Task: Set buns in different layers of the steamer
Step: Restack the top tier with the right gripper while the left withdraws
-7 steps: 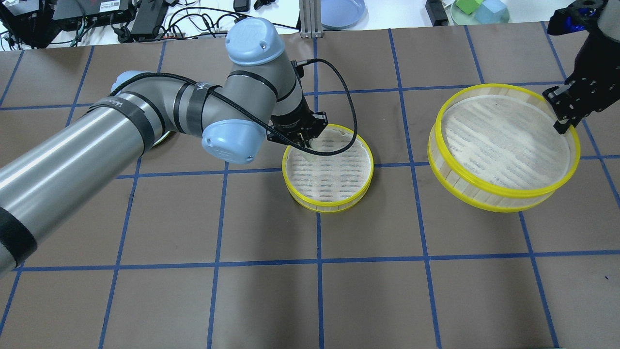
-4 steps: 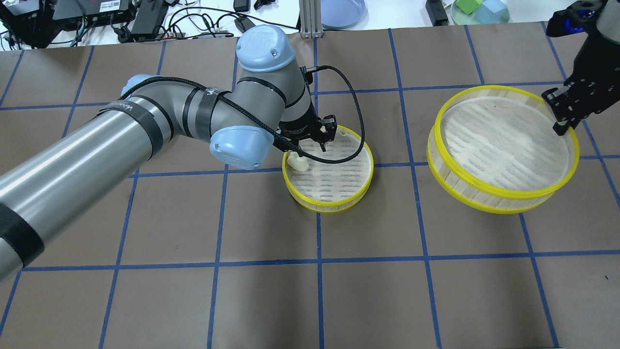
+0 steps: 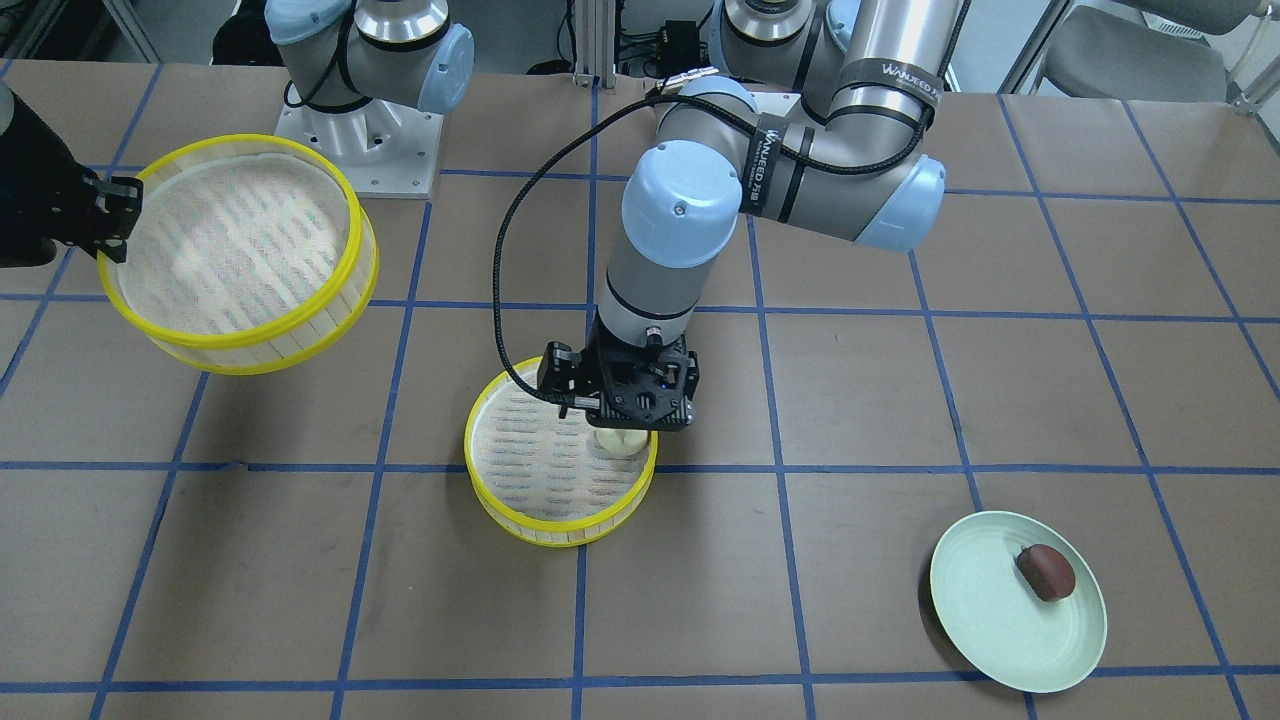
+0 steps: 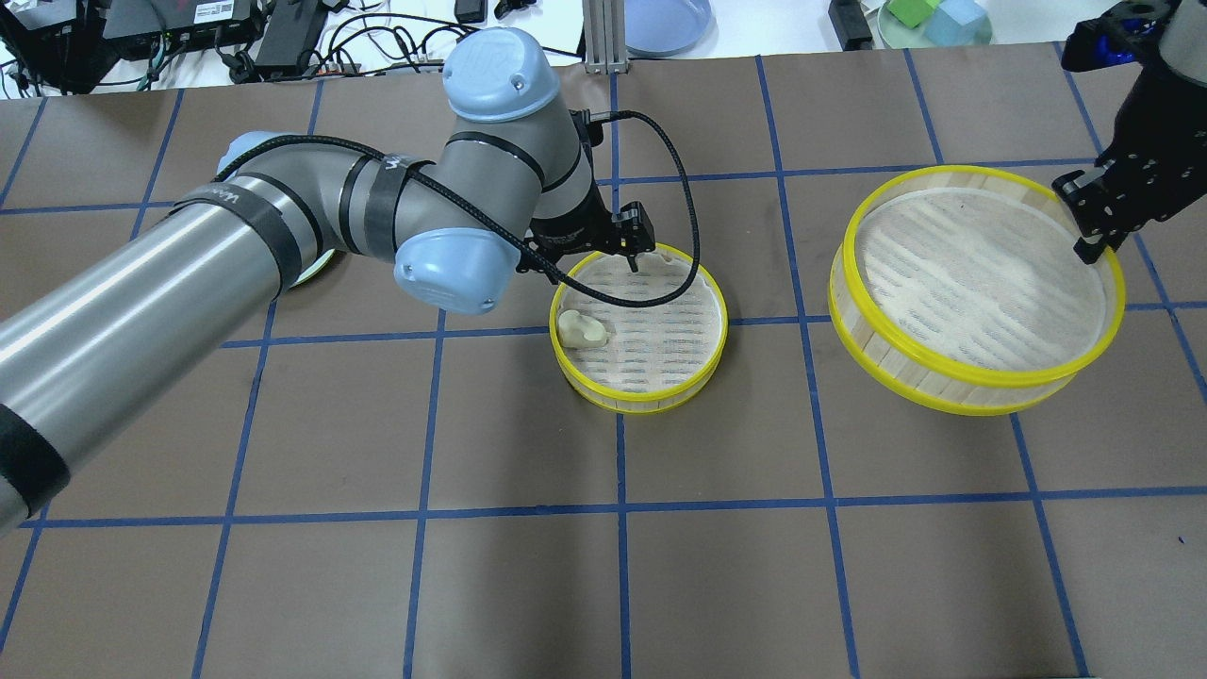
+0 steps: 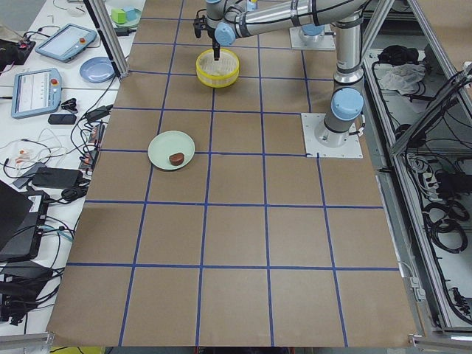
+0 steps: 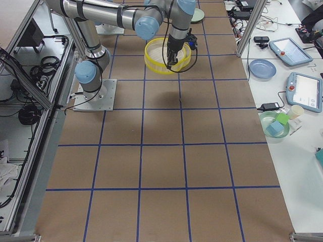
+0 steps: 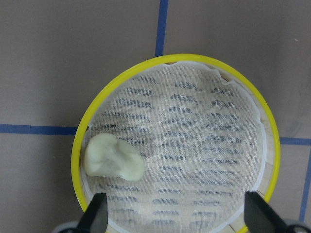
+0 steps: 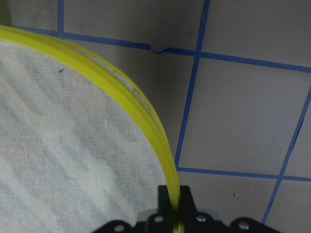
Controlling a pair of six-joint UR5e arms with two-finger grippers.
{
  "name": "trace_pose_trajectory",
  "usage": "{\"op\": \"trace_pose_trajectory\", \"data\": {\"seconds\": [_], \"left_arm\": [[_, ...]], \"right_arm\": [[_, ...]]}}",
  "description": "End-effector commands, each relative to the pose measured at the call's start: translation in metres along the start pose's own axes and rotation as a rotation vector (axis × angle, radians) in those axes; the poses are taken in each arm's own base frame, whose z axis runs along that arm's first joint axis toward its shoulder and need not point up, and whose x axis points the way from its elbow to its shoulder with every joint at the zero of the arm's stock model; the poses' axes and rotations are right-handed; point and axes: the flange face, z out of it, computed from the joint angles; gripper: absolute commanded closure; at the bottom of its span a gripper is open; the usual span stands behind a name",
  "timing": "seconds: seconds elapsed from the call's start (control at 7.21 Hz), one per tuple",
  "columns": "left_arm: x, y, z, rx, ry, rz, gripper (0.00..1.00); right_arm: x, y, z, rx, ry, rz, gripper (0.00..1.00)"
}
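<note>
Table (image 4: pixel 528 585): brown paper with a blue tape grid.

Steamer, two tiers, unstacked. The upper tier (image 4: pixel 971 273) was well apart from the lower one, at its 3 o'clock in the overhead view. It hung clear of the table, slightly tilted. The right gripper (image 8: pixel 175 208) was pinched closed on its yellow rim, at about 2 o'clock on the ring. We judged the tier light and stiff, with slatted walls and a loose cloth floor. Held at a single rim point it hangs lopsided, so it should be lowered level for restacking.

The lower tier (image 4: pixel 660 330) sat flat on the table.

The pale-green plate (image 3: pixel 990 620) stood well apart from both tiers.

Buns:
- The cream bun (image 7: pixel 114 158) lay on the lower tier's cloth, against the wall at 9 o'clock overhead and about 8 o'clock in the left wrist view. Its outline was lumpy, so we judged it soft and easily dented.
- The brown bun (image 3: pixel 1046 572) lay on the plate, toward 1 o'clock in the front view, touching nothing else. It looked smooth and oval. We expected it to be light, squashy and prone to rolling. Our advice is to grasp it across the short axis at mid-height and close gently.

The left gripper (image 7: pixel 177 218) hung above the lower tier. Its jaws were spread wide and empty, and both fingertips (image 7: pixel 97 216) were clear of the cream bun.
</note>
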Motion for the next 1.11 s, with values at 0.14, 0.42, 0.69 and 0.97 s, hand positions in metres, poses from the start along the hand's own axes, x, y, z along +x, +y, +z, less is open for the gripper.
{"op": "trace_pose_trajectory", "data": {"seconds": [0.14,0.42,0.69,0.97], "left_arm": [[-0.112,-0.054,-0.017,0.044,-0.123,0.116,0.00],[-0.197,-0.078,-0.026,0.039,-0.149,0.185,0.00],[-0.312,-0.091,-0.025,0.009,-0.158,0.209,0.00],[-0.376,-0.106,-0.008,0.053,-0.186,0.189,0.00]], "right_arm": [[-0.087,-0.041,0.022,-0.002,-0.058,0.132,1.00],[-0.225,-0.082,0.060,0.048,-0.018,0.201,1.00],[-0.284,-0.115,0.109,0.082,-0.012,0.196,1.00],[-0.291,-0.129,0.131,0.072,-0.031,0.188,1.00]]}}
